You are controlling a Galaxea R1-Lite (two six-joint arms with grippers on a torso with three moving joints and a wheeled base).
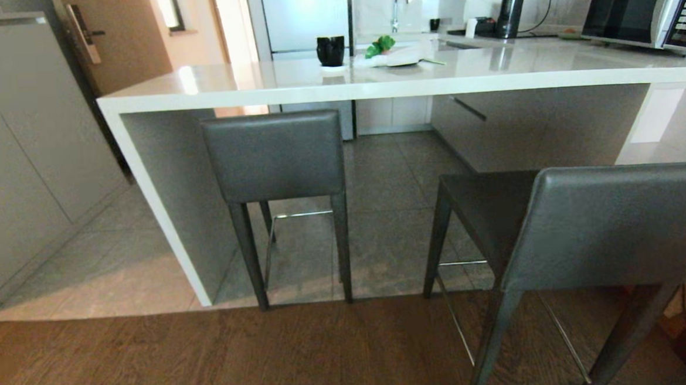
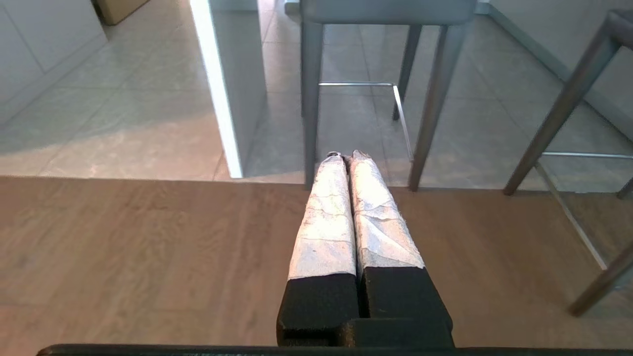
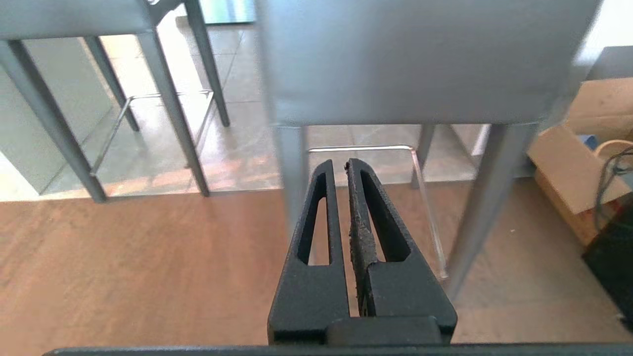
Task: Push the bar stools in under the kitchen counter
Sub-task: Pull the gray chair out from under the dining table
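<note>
The kitchen counter point(image 1: 372, 80) is a glossy white slab with a white side panel point(image 1: 163, 225). The left bar stool point(image 1: 275, 155) stands tucked against the counter's edge, its backrest just below the top. The right bar stool point(image 1: 615, 225) is pulled out towards me, with its rear legs on the wood floor. Neither arm shows in the head view. My left gripper point(image 2: 347, 157), with white-wrapped fingers, is shut and empty low over the wood floor, facing the left stool's legs point(image 2: 310, 109). My right gripper point(image 3: 339, 165) is shut and empty just behind the right stool's backrest point(image 3: 420, 59).
A grey cabinet point(image 1: 17, 145) stands to the left of the counter. On the counter are a black mug point(image 1: 331, 50), a plate with greens point(image 1: 400, 55), a kettle point(image 1: 511, 13) and a microwave point(image 1: 650, 6). A cardboard box point(image 3: 578, 163) sits on the floor right of the pulled-out stool.
</note>
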